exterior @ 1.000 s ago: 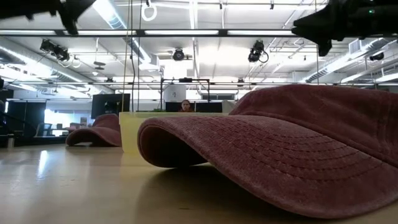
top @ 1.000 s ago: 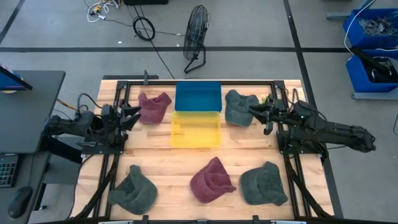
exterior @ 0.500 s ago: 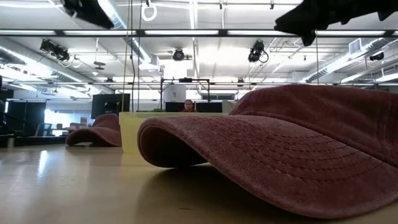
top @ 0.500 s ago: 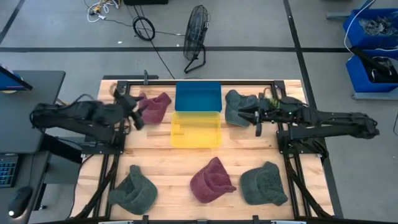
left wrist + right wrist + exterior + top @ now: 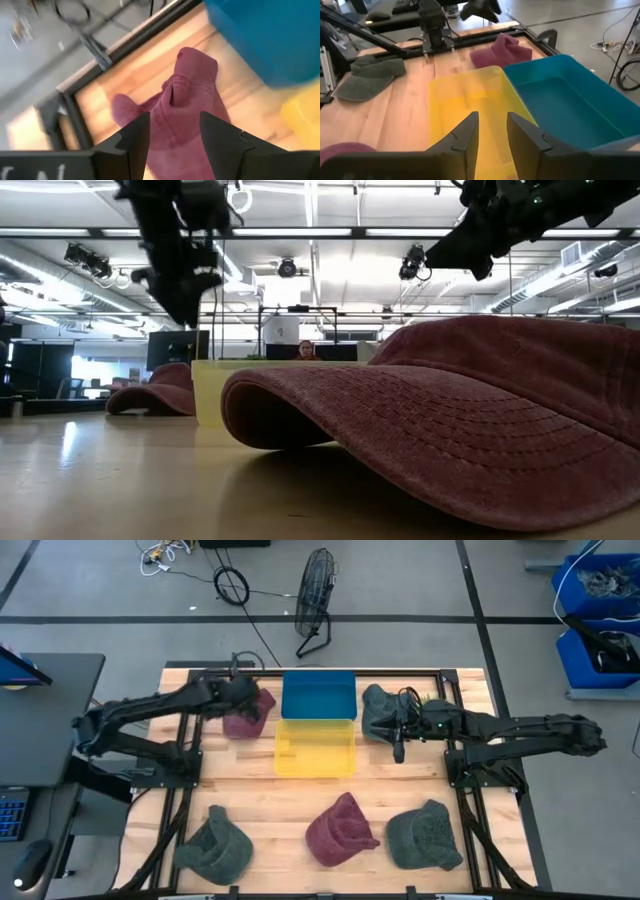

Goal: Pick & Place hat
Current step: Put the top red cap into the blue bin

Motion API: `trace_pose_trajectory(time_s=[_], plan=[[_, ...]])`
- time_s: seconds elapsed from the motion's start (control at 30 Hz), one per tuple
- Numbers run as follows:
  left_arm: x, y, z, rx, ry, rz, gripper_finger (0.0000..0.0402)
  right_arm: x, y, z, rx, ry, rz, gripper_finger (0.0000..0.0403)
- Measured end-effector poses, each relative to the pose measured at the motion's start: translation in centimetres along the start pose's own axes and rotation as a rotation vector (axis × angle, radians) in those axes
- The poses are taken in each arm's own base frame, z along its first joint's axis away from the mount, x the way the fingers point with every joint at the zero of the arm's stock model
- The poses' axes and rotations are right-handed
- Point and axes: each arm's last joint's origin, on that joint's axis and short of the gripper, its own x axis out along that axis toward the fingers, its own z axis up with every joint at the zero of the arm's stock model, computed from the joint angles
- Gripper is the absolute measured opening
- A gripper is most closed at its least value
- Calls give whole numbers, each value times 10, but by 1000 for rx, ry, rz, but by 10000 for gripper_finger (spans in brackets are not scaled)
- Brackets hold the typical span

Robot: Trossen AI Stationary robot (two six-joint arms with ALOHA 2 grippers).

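A maroon hat (image 5: pixel 243 715) lies flat near the table's far left corner, also seen in the left wrist view (image 5: pixel 187 105) and far off in the low view (image 5: pixel 160 395). My left gripper (image 5: pixel 250 700) hovers open just above it (image 5: pixel 172 145), clear of it in the low view (image 5: pixel 188 305). A grey hat (image 5: pixel 380 712) lies to the right of the blue bin (image 5: pixel 318 695). My right gripper (image 5: pixel 399 738) hangs open at that hat's near edge (image 5: pixel 492 132), high in the low view (image 5: pixel 470 245). The yellow bin (image 5: pixel 315 748) sits against the blue bin's near side.
Near the table's front edge lie a grey hat (image 5: pixel 215 845), a maroon hat (image 5: pixel 342 830) that fills the low view (image 5: pixel 450 420), and another grey hat (image 5: pixel 425 835). Black frame rails (image 5: pixel 190 740) run along both table sides. Bare wood lies between bins and near hats.
My left arm has swung from the table's left edge toward the far maroon hat, and its gripper has come down over it. My right gripper has moved toward the table's left, across the grey hat toward the bins, and has tipped downward.
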Motion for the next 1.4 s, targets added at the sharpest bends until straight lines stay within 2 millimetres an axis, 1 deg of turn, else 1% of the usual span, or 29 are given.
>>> trace_pose_trajectory(time_s=[0.1,0.23,0.4,0.57,0.67,0.73,0.83,0.87,0.97,1.07,1.13,1.23,1.3,1.4], plan=[[26,1,7,-124,68,4,177,1,0,-1,0,8,-1,107],[55,-1,6,-223,191,24,177,2,0,-1,-1,14,-2,107],[80,-11,0,-245,277,69,177,2,0,-3,-2,33,-4,107],[99,-19,0,-203,257,115,173,2,-1,-5,-3,49,-6,107],[105,-21,1,-177,253,116,143,2,-1,-5,-3,51,-6,107],[106,-21,0,-159,259,114,103,2,-1,-5,-3,51,-6,107],[105,-21,0,-120,268,112,27,2,-1,-5,-3,51,-7,107],[105,-21,-1,-102,273,112,16,2,-1,-5,-3,51,-7,107],[100,-19,0,-19,273,97,10,2,-1,-5,-3,52,-7,107],[83,-16,3,49,266,102,6,2,-1,-5,-2,51,-7,107],[64,-12,11,88,227,139,6,2,-1,-5,-1,52,-7,107],[29,-7,25,99,137,166,5,2,-1,-5,-1,51,-7,107],[4,-5,35,93,43,154,5,2,-1,-5,-1,51,-9,107],[-31,-10,51,186,-157,160,4,2,-1,-5,0,50,-10,107]])
